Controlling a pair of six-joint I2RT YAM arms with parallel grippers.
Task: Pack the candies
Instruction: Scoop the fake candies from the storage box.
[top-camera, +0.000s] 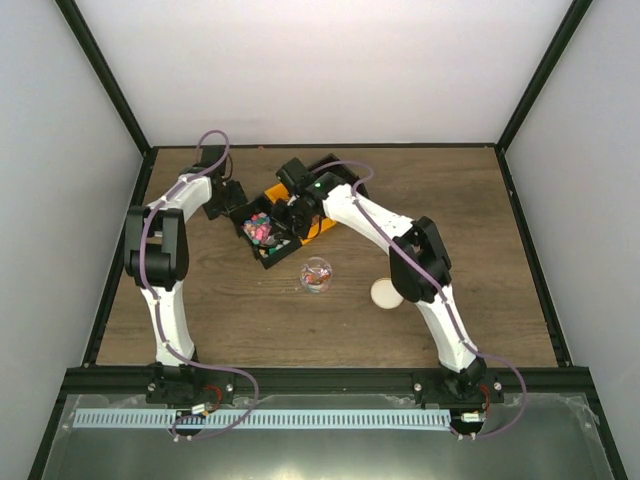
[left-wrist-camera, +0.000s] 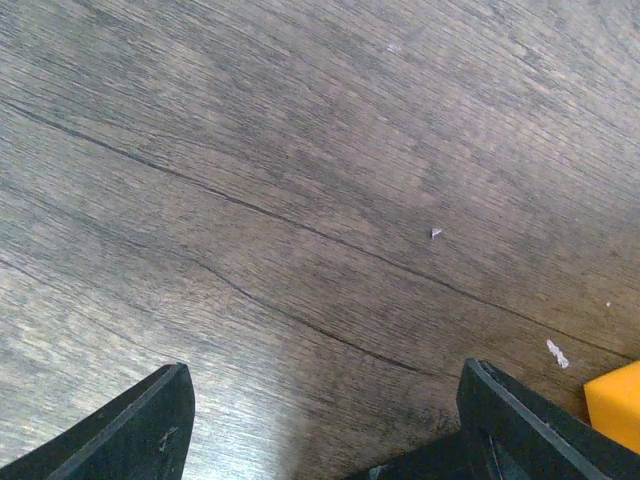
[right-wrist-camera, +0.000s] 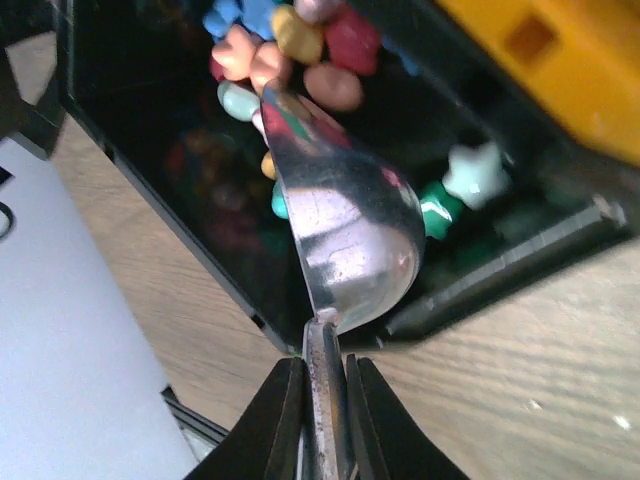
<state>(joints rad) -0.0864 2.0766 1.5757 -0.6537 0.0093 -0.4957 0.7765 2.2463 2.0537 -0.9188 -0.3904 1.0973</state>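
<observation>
Nearest the arm bases, a cream lid (top-camera: 386, 293) is seen lying flat on the table (left-wrist-camera: 300, 150). It has presumably been set aside so that the mouth of the clear jar (top-camera: 317, 273), just to its left, is kept free for filling. The jar is stood upright between the lid and the black box (top-camera: 268, 262). A few reddish specks can be made out inside it, though they are too small to be named with certainty.

Farther back, the candies (right-wrist-camera: 300, 50) are heaped in the black box, against whose far side an orange part (right-wrist-camera: 560, 70) is fixed. The right claw (right-wrist-camera: 322, 370) is clenched on the thin handle of a metal spoon (right-wrist-camera: 350, 240). The handle is pinched between both fingers so that the bowl is carried out ahead of them. The bowl is reached over the box's near wall, its tip touching the candies; whether any are lying in it cannot be told. The candies are thus placed just beyond this claw, at the spoon's far end.

The left claw (left-wrist-camera: 328, 370) is released, with its jaws spread wide over bare table just beside the box's left side. It is perhaps held there to steady the box, and nothing is grasped by it.
</observation>
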